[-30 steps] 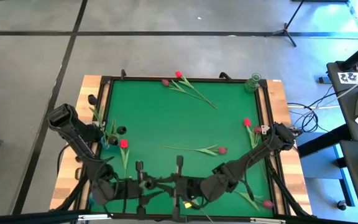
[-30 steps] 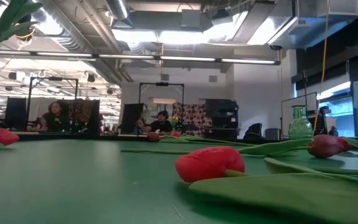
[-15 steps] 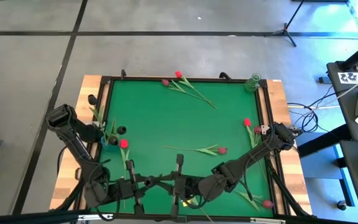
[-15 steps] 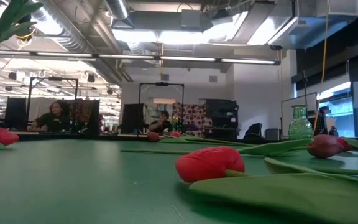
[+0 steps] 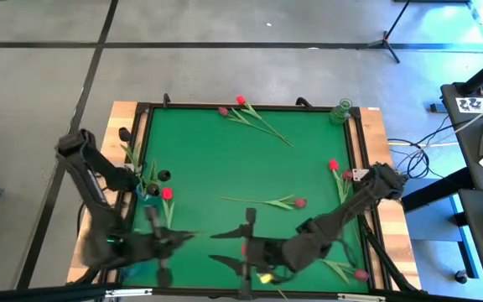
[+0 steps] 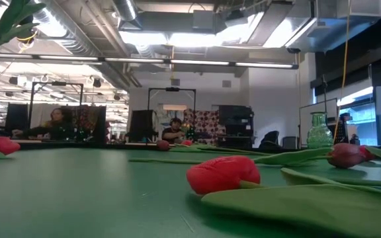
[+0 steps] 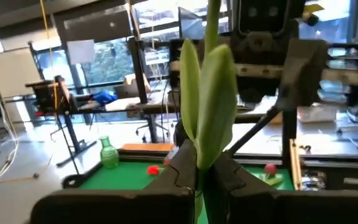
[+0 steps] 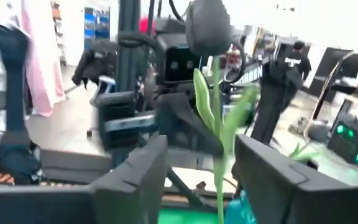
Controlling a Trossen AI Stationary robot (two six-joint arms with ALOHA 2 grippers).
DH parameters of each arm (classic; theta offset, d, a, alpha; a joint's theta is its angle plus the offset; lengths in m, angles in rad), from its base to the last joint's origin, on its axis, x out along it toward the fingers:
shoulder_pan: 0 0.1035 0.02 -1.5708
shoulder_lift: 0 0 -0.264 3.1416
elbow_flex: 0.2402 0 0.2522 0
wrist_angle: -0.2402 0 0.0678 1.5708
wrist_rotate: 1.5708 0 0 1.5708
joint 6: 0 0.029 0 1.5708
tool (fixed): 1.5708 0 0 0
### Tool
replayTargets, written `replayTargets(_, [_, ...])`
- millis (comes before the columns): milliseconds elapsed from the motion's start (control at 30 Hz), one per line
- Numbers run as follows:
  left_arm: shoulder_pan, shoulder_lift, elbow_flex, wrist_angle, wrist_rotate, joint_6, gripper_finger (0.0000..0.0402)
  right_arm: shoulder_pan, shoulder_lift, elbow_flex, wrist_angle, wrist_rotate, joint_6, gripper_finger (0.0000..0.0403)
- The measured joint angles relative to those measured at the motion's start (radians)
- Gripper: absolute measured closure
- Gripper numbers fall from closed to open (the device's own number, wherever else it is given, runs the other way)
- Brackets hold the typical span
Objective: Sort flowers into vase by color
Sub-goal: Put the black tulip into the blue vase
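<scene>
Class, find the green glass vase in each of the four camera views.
High view: green vase at the table's far right corner.
Low view: vase right of centre, at the mat's far edge.
Left wrist view: vase far off, at the mat's corner.
Right wrist view: not visible.
Shared landmark: the green mat.

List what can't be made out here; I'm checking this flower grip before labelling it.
- Left wrist view: the green-stemmed artificial tulip clamped in the left gripper loses its head past the top edge.
- Right wrist view: blur hides whether the open right gripper touches the stem.
- High view: motion blur smears both grippers.
- Low view: neither gripper appears.
</scene>
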Motion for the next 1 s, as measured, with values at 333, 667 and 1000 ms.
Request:
replayTargets(333, [-0.363, -0.243, 0.0, -0.355, -0.198, -0.083, 0.0399, 0.044, -0.015, -0.001, -0.068, 0.178, -0.058, 0.0158])
replayTargets(667, [-0.345, -0.264, 0.0, -0.71, 0.096, -0.502, 0.0394, 0.043, -0.015, -0.001, -0.07, 0.236, -0.062, 0.0158])
replayTargets(1000, [0.096, -0.261, 0.0, -0.704, 0.781, -0.356, 0.0393, 0.051, -0.015, -0.001, -0.105, 0.333, -0.068, 0.0158])
